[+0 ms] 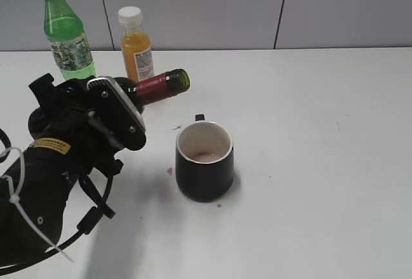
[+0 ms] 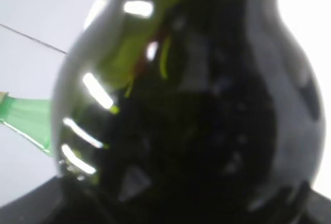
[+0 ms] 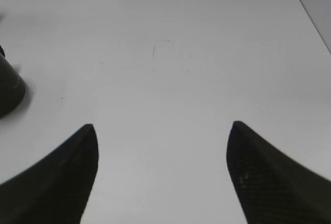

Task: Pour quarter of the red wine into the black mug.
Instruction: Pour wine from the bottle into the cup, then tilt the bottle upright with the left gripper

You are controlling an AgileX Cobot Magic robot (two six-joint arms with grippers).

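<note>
My left gripper (image 1: 119, 108) is shut on the dark red wine bottle (image 1: 158, 86). The bottle is tilted almost level, its open mouth pointing right, above and left of the black mug (image 1: 205, 162). The mug stands upright at the table's middle with a little reddish liquid at its bottom. In the left wrist view the bottle's dark body (image 2: 196, 110) fills the frame and hides the jaws. My right gripper (image 3: 161, 125) is open and empty over bare table; the mug's edge (image 3: 8, 92) shows at the far left of that view.
A green plastic bottle (image 1: 66, 31) and an orange juice bottle (image 1: 136, 44) stand at the back left, behind my left arm. Small red drips mark the white table (image 1: 322, 131) near the mug. A grey wall runs behind the table.
</note>
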